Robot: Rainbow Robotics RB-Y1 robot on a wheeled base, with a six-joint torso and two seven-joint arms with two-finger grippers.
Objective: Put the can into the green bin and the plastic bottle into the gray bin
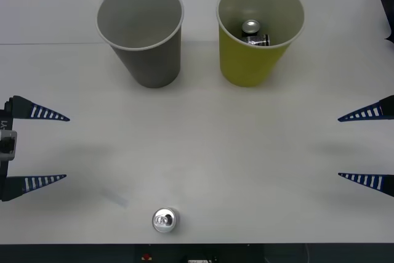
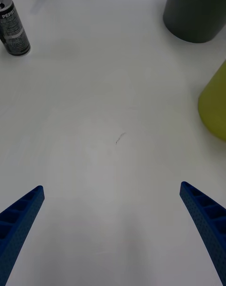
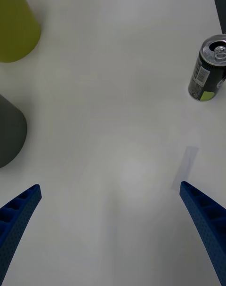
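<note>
Two cans inside green bin [image 1: 229, 60]; Pepsi can [image 1: 165, 220] standing at tabletop's 6 o'clock; gray bin [image 1: 154, 66] waiting; left gripper [image 1: 38, 147], right gripper [image 1: 366, 146] idling wide open, empty.

Gray bin [image 1: 148, 60], yellow-green bin [image 1: 249, 60], silver-topped can [image 1: 165, 220]

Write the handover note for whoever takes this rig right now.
Left gripper: jaws open, holding nothing, at the table's left edge.
Right gripper: jaws open, holding nothing, at the right edge.
Green bin holds two cans already.
Gray bin looks empty; no plastic bottle seen.
A third can stands upright at the near table edge. It is not yet binned.
</note>
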